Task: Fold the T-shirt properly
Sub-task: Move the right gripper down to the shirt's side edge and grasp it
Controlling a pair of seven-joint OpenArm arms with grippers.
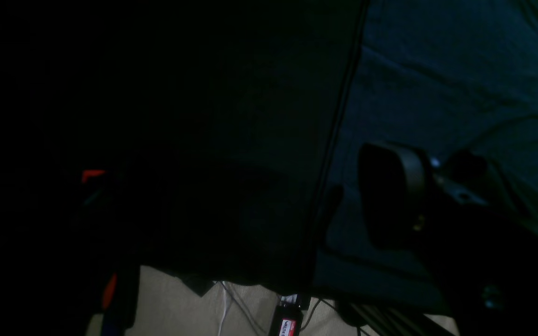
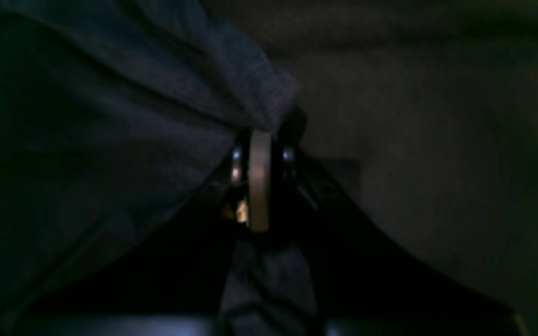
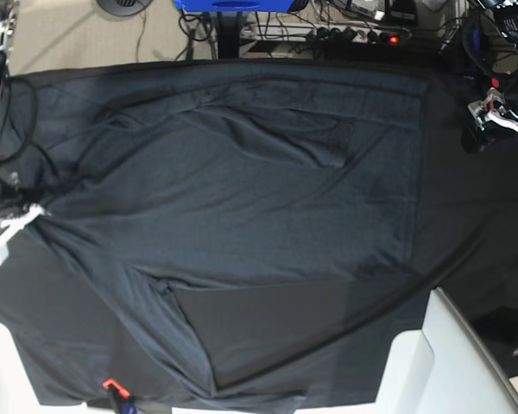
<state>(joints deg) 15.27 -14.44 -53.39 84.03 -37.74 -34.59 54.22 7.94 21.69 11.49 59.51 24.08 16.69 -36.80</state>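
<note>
The T-shirt lies spread across the black tablecloth, wrinkled, with a smoother flap turned over near the front. At the shirt's left edge my right gripper is pinching the fabric. In the right wrist view its pads are pressed together, and a bunch of blue-grey shirt cloth is drawn into them. My left gripper hangs open at the far right, off the shirt's hem. One of its fingers shows above dark cloth with nothing in it.
Cables and a power strip lie on the floor behind the table. White panels stand at the front right and front left. A small orange item sits at the front edge. Beige floor shows below the cloth's edge.
</note>
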